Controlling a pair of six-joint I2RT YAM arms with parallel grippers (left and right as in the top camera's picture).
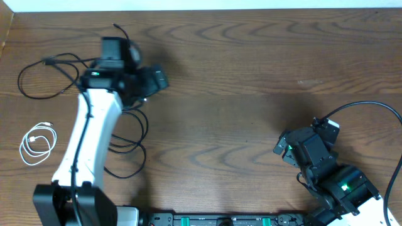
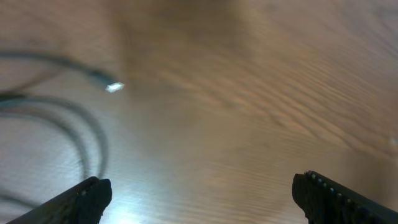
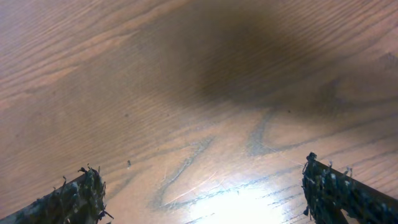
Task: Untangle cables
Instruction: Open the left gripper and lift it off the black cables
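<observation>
Left pincer (image 2: 202, 190) agape, black cable (image 2: 99, 146) on the table well below the fingertips

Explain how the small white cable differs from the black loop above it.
The white cable is wound into a small tight coil; the black cable sprawls in one wide loop. The white cable lies apart from the left arm; the black cable runs under it. Both lie loose on the table.

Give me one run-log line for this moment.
left gripper open, empty | right gripper open, empty | white cable coiled apart | black cables looped beside left arm
</observation>
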